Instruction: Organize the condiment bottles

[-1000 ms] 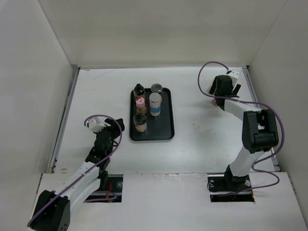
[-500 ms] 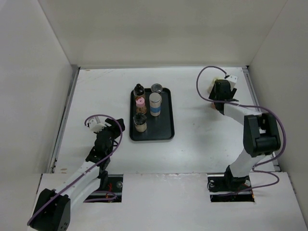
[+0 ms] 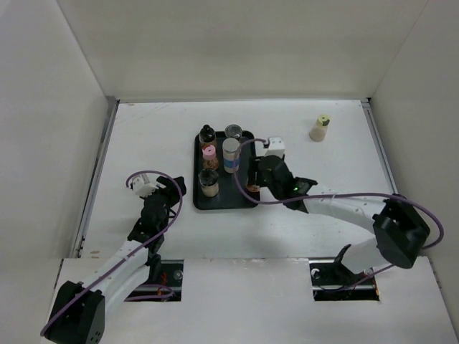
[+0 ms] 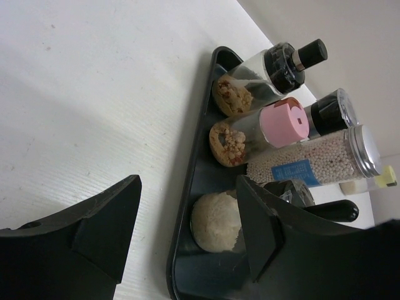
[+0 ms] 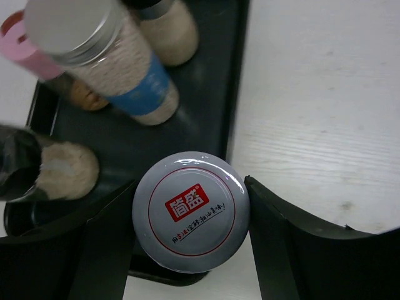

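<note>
Right claw (image 5: 190, 181) is clenched on the silver-lidded jar with a red logo (image 5: 190, 212), right over the near right rim of the flat black rectangular tray (image 3: 231, 195) where five other bottles stand; left claw (image 4: 187, 187) gapes released beside the tray, and a cream yellow-capped bottle (image 3: 320, 129) stands alone on the white desk (image 3: 143, 136)
</note>
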